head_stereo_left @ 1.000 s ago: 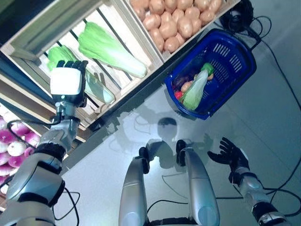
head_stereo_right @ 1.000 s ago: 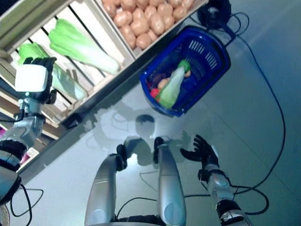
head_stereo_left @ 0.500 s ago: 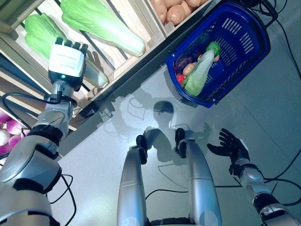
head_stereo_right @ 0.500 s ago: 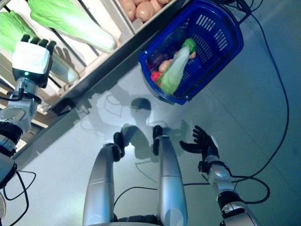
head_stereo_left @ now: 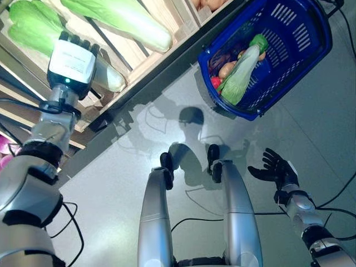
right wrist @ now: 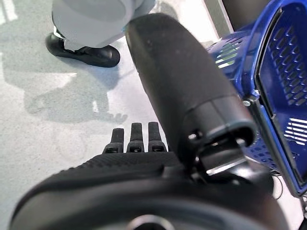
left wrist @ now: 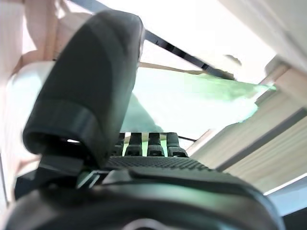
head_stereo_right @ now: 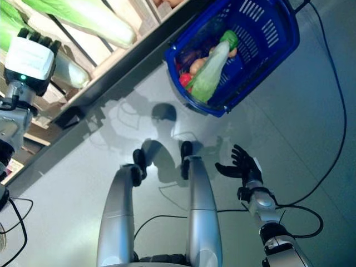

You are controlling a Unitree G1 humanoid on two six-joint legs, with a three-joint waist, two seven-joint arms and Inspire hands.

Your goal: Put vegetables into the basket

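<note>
On cabbage [head_stereo_left: 105, 78], open left hand [head_stereo_left: 70, 58].

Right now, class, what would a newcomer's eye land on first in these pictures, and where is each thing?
The blue basket on the grey floor stands out first, holding a pale green cabbage among other vegetables. Next come the large green cabbages in the wooden crate, where the left hand reaches. The right hand hangs open and empty over the floor.
</note>
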